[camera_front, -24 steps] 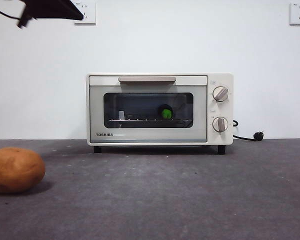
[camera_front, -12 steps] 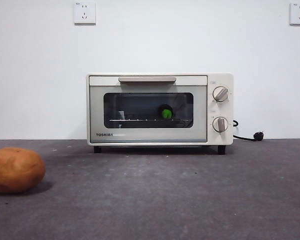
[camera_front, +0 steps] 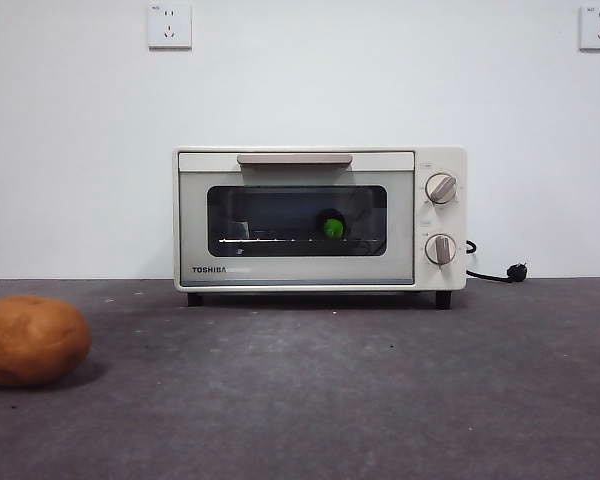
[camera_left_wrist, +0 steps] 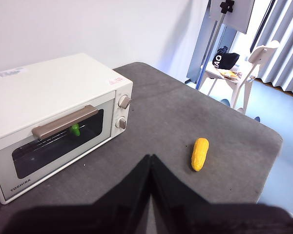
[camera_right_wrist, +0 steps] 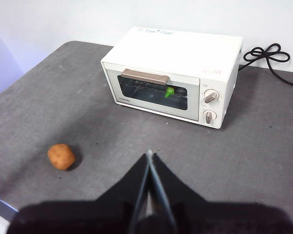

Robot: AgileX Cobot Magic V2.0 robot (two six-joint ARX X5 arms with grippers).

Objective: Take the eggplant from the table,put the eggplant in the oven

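Behind the oven (camera_front: 320,218) door lies the eggplant (camera_front: 332,227); both tools pressed together, empty.

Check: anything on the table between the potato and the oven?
Nothing. In the right wrist view, only table separates the potato from the oven; front view agrees.

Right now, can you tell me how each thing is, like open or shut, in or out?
oven: door shut, standing on the table.
eggplant: inside the oven, green cap showing through the glass.
potato: out on the table, untouched.
yellow vegetable: lying on the table.
left gripper: shut, holding nothing.
right gripper: shut, holding nothing.
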